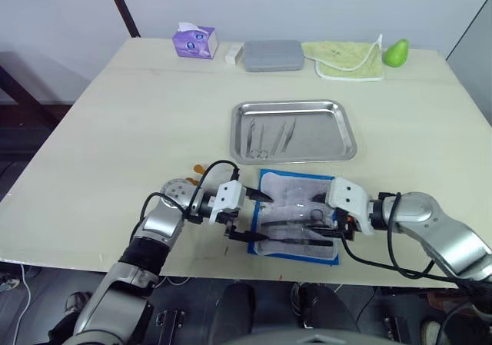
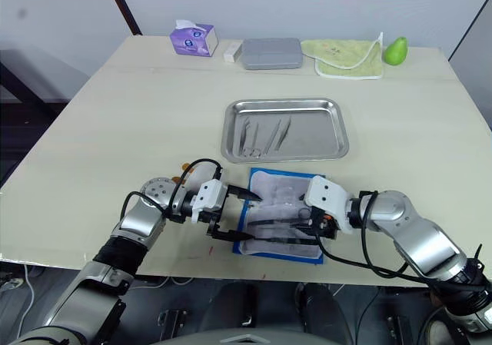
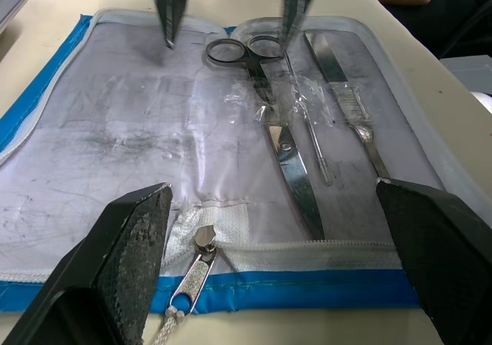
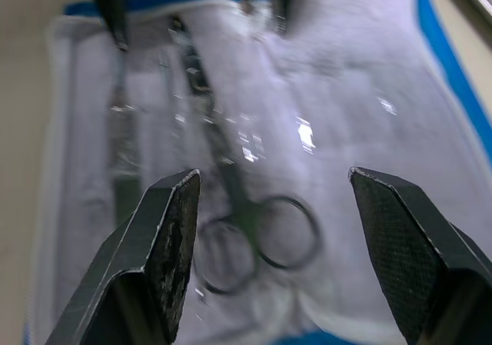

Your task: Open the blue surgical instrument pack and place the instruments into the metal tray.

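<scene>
**Both hands spread over the opened pack at the table's near edge**

The blue surgical instrument pack [image 1: 296,218] lies unzipped and flat near the table's [image 1: 115,130] front edge, a blue-bordered rectangle with a whitish, crinkled clear lining. The left hand [image 1: 257,216] sits at its left border with the two black fingers wide apart, their tips resting over the zip edge, where a small metal zipper pull [image 3: 196,264] lies on the white tape. The right hand [image 2: 311,220] reaches in from the opposite side, fingers likewise parted and empty, poised above the lining.

Under the clear film lie the instruments [image 3: 288,141]: steel scissors with round finger rings toward the right hand and blades pointing toward the left hand, flanked by a thin probe and flat-handled tweezers, all lying side by side along the same left-right axis (the film glints over them).

Just beyond the pack sits the metal tray [image 1: 338,114], shallow, shiny, round-cornered, its long side running left to right. It holds a few slim tools [image 1: 269,137] in its left half, lying roughly front to back.

Along the far edge stand a purple tissue box [image 1: 194,41], a grey hard case [image 1: 273,55], a pale green cloth [image 1: 344,59] and a green pear [image 1: 396,52].
</scene>
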